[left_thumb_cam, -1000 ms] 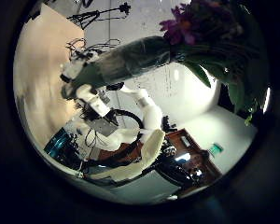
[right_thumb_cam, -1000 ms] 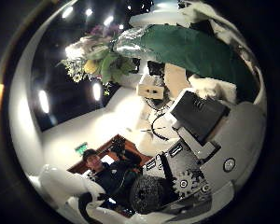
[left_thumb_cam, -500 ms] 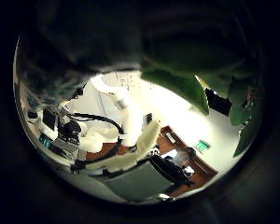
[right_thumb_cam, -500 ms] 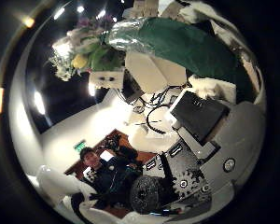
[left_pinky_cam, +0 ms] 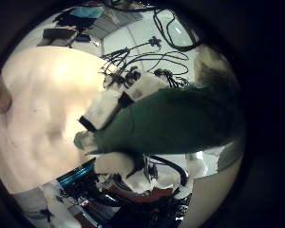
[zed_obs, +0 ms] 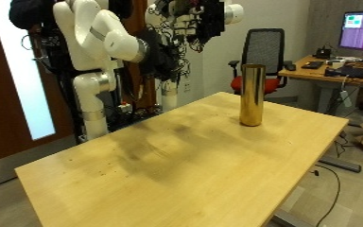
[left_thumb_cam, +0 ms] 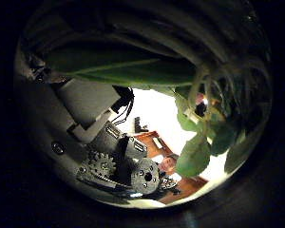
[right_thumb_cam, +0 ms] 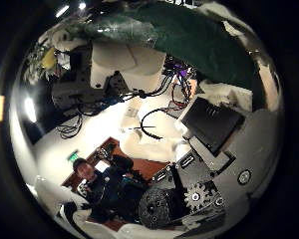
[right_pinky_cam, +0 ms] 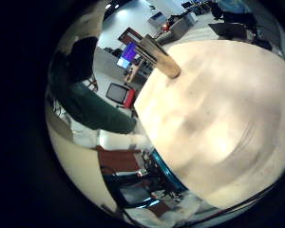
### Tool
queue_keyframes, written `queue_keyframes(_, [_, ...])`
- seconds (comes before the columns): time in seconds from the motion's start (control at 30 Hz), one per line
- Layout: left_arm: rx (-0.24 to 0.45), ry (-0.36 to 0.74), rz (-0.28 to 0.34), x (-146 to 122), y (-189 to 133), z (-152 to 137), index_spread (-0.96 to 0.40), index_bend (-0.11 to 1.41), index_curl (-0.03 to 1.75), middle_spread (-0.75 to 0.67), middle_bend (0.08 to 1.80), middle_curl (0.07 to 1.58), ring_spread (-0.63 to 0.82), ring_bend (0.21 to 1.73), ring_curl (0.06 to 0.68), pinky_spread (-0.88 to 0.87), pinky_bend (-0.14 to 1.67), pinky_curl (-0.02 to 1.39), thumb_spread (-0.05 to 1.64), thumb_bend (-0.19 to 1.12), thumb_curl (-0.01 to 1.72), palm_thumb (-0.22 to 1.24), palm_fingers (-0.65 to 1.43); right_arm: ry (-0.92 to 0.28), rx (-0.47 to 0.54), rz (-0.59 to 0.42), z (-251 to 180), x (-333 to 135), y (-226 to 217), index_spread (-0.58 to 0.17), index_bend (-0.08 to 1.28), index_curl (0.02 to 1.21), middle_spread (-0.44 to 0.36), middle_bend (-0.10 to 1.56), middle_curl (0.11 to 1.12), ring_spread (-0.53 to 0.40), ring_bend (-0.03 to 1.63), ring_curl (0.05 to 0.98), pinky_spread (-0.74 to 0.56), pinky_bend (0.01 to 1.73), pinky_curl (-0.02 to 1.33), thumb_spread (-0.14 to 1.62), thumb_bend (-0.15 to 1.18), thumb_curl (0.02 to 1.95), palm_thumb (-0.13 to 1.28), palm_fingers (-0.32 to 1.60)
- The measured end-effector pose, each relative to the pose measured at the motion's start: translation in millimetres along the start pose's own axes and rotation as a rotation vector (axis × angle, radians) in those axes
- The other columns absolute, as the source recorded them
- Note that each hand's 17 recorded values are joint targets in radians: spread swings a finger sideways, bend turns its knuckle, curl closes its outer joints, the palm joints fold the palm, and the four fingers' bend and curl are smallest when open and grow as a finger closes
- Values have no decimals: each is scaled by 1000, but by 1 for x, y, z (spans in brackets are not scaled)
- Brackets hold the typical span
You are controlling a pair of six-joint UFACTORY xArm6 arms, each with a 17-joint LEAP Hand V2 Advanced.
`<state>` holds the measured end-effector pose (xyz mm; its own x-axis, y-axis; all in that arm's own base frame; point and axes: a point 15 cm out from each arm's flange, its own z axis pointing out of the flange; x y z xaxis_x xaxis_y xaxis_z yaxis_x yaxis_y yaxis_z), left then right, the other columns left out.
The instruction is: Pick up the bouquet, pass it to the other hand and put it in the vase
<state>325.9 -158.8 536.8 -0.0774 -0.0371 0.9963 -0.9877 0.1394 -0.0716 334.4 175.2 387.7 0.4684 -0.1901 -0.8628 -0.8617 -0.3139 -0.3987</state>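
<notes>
High above the wooden table (zed_obs: 169, 170), both hands (zed_obs: 192, 17) meet at the outside view's top edge; the bouquet is hard to make out there. My right hand (right_thumb_cam: 224, 60) is curled round the bouquet's dark green wrap (right_thumb_cam: 179, 30), with the flowers (right_thumb_cam: 50, 55) sticking out past it. My left hand (right_thumb_cam: 120, 68) lies against the wrap; its finger closure is unclear. Stems and leaves (left_thumb_cam: 133, 57) fill the left thumb side palm view, so the bouquet is close to that palm. The tall gold vase (zed_obs: 250, 95) stands upright on the table's far side.
Behind the vase are a black office chair (zed_obs: 267, 52) and a desk with a monitor (zed_obs: 358, 28). The vase (right_pinky_cam: 158, 59) also shows far below the right palm, on the wide tabletop (right_pinky_cam: 218, 123).
The left hand has closed in on the bouquet: the wrap and stems went from distant to filling its thumb side palm view. The right hand has kept its hold.
</notes>
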Motion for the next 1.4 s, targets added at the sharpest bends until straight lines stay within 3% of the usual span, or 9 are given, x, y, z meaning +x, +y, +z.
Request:
queue_keyframes(0.07, [32,-9,30,4,0,-8,-344,482,64,-547,867,1003,-433,1396,500,-602,1217,530,576,42,578,1122,1096,-17,45,23,-4,4,0,-281,1028,1046,-118,1358,746,-183,1425,633,-273,1102,1036,301,-84,933,1051,1125])
queue_keyframes(0.2, [45,-32,79,15,1,-5,-487,708,72,-576,889,1067,-427,1396,526,-591,1198,544,404,-6,665,1172,1076,-63,162,78,-18,14,-3,-296,791,985,-143,1211,702,-206,1344,598,-346,1113,948,551,-61,835,911,927])
queue_keyframes(0.3, [66,-51,105,21,-1,-13,-557,799,61,-589,908,1097,-426,1409,544,-587,1190,555,323,-17,710,1182,1060,-75,176,110,-18,19,0,-309,439,884,-190,980,632,-243,1262,564,-458,1135,876,665,-26,767,900,457])
queue_keyframes(0.37, [83,-68,133,30,1,-18,-596,855,51,-596,915,1114,-420,1413,555,-588,1185,563,274,-17,741,1186,1051,-85,187,121,-21,19,-1,-310,348,824,-186,912,602,-246,1230,536,-481,1115,835,741,-21,741,908,401])
queue_keyframes(0.43, [79,-78,150,34,5,-13,-624,893,36,-602,921,1126,-418,1416,564,-589,1182,569,244,-20,760,1185,1047,-95,207,128,-26,19,-3,-304,296,717,-100,681,503,-143,1005,461,-309,865,777,840,-24,699,899,-125])
queue_keyframes(0.6, [112,-110,205,49,8,-20,-672,959,-12,-609,931,1144,-416,1418,581,-593,1181,584,198,-20,802,1184,1037,-139,224,161,-28,14,-7,-289,159,508,25,398,366,52,652,291,102,580,569,913,-28,632,879,-100])
queue_keyframes(0.73, [145,-141,246,62,9,-28,-696,995,-15,-613,945,1153,-415,1423,592,-590,1178,600,170,-19,832,1184,1025,-196,237,193,-28,12,-13,-288,126,393,93,275,326,135,511,242,242,486,476,928,-27,596,865,-92])
queue_keyframes(1.03, [252,-216,313,90,7,-61,-720,1037,-17,-618,959,1156,-415,1430,603,-592,1176,621,148,-20,871,1183,1013,-228,242,221,-24,13,-18,-316,126,251,137,182,304,171,388,222,291,414,385,938,-25,553,838,-66])
queue_keyframes(1.4, [403,-299,359,120,-8,-135,-737,1064,-15,-616,980,1156,-413,1440,609,-603,1168,634,133,-20,892,1179,1013,-257,255,228,-22,18,-25,-308,149,227,126,180,287,171,349,233,290,391,349,939,-24,531,845,-36])
